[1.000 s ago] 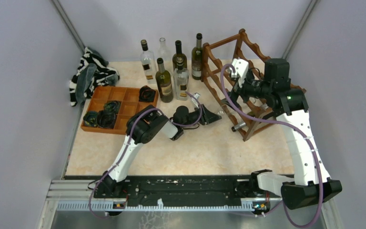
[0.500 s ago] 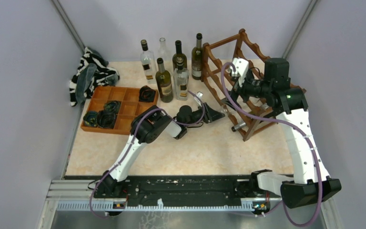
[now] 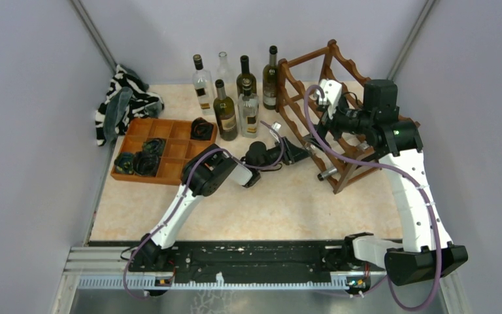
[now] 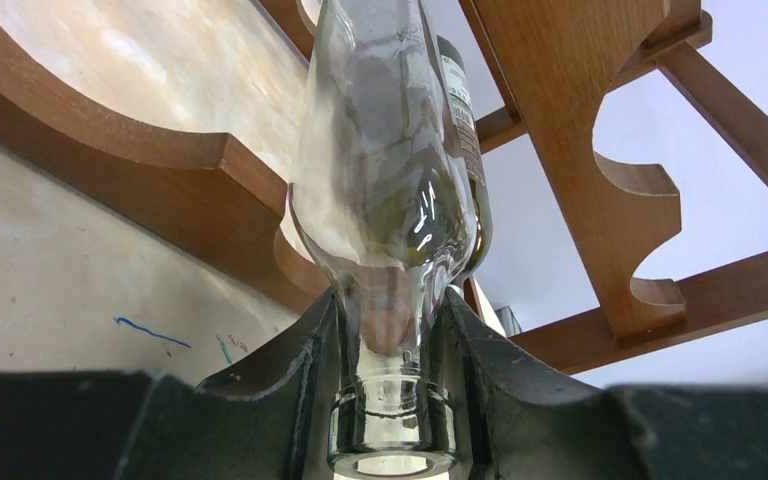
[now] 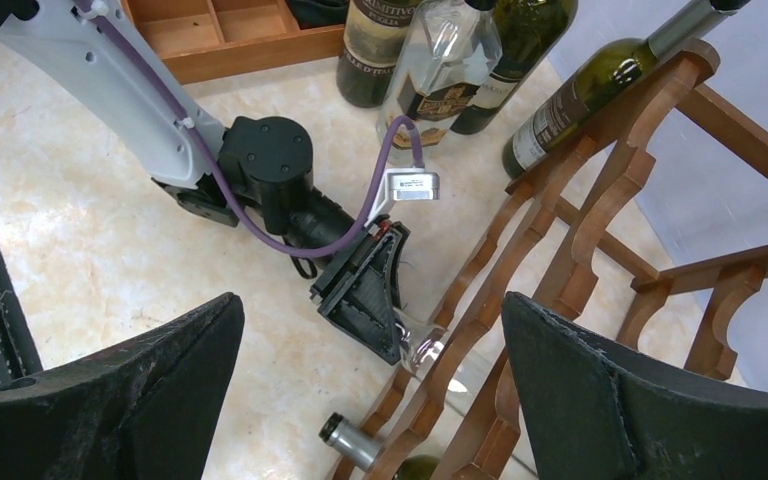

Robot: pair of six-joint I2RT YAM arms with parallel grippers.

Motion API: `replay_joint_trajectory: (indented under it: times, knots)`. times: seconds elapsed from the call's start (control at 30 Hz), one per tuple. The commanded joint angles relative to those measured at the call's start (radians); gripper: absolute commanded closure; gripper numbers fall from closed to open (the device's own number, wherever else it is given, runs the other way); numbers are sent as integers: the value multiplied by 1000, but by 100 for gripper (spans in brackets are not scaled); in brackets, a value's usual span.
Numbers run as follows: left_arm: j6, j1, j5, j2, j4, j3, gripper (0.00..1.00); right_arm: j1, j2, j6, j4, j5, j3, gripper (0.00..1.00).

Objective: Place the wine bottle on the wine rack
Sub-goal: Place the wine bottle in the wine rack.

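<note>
Labels on far bottles: too cropped to read. Left gripper pinches clear bottle by the neck, its body poking into the wine rack low at right. Right gripper gapes wide above. Tray holds dark coils.

Clear glass wine bottle lying near-horizontal, body poking through lower scallop of reddish-brown wine rack.

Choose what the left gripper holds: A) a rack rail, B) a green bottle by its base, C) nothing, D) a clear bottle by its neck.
D: in the left wrist view the left gripper clamps the neck of the clear bottle at the wine rack.
</note>
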Motion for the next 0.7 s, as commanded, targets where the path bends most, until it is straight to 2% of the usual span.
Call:
replay_joint_trajectory:
  times: [0.0, 0.67]
  knots:
    - [19, 3, -22, -3, 66, 57, 100, -13, -2, 10, 49, -31, 13, 1]
    - [59, 3, 13, 29, -41, 165, 100, -18, -1, 17, 53, -39, 16, 2]
